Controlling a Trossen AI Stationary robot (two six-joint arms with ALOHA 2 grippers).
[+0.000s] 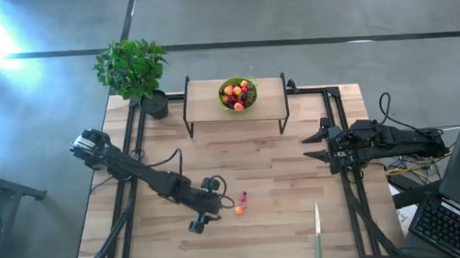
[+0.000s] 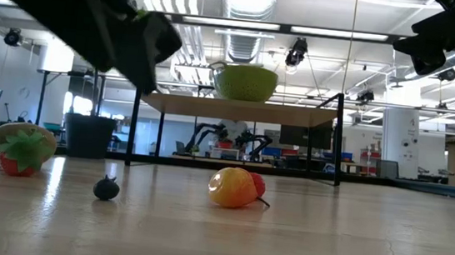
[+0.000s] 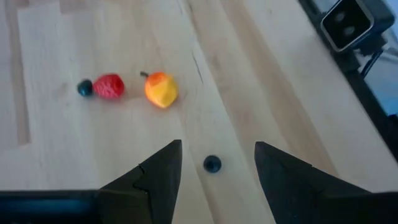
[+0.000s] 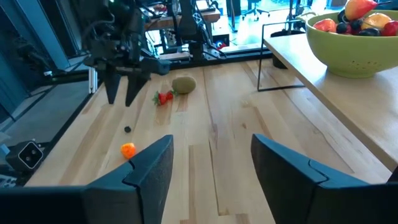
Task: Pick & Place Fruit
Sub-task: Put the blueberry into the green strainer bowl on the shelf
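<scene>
The left gripper (image 3: 212, 180) is being held spread and empty just above a dark berry (image 3: 212, 164) near the orange fruit (image 3: 161, 89); tiny, light, apt to roll, it is best pinched across its middle

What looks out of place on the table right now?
A few fruits lie loose on the table instead of in the green bowl on the shelf: an orange-yellow fruit, a red berry and a dark berry, the last one just ahead of the open left end effector.
</scene>
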